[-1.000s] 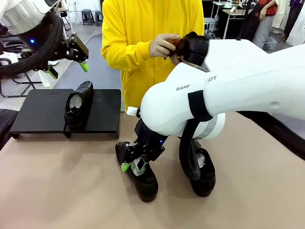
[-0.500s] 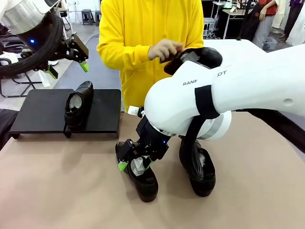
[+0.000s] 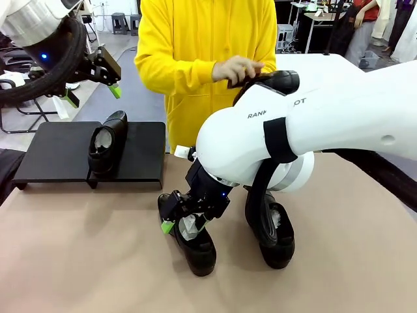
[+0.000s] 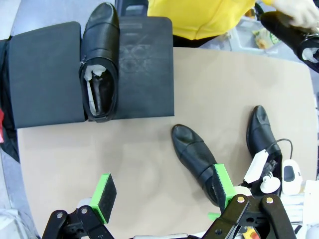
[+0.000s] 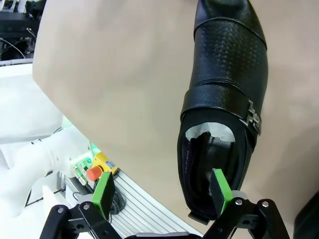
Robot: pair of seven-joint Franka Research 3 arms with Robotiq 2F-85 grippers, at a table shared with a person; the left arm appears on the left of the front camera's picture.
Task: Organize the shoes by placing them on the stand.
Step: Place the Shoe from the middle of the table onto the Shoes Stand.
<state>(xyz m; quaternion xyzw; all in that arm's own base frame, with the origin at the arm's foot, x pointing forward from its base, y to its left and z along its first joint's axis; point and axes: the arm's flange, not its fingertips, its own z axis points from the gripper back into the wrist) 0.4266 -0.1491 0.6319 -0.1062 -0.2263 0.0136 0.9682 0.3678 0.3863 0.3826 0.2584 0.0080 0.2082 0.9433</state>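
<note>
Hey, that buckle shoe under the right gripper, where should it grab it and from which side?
Likely the side wall of the opening near the heel of the buckle shoe, from above: it sits on its sole, opening up, so the open right gripper can put one finger inside, one outside. The glossy toe is rounded.

Glossy leather shoes (image 3: pixel 199 253), matte stand (image 3: pixel 55 154)

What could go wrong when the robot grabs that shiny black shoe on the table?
The open right gripper straddles one side wall of the glossy black leather shoe, with one green pad over its opening. Closing there might tip the shoe or let it slip. The bulky white right arm sits close to the person's hand, so lifting could bump it.
</note>
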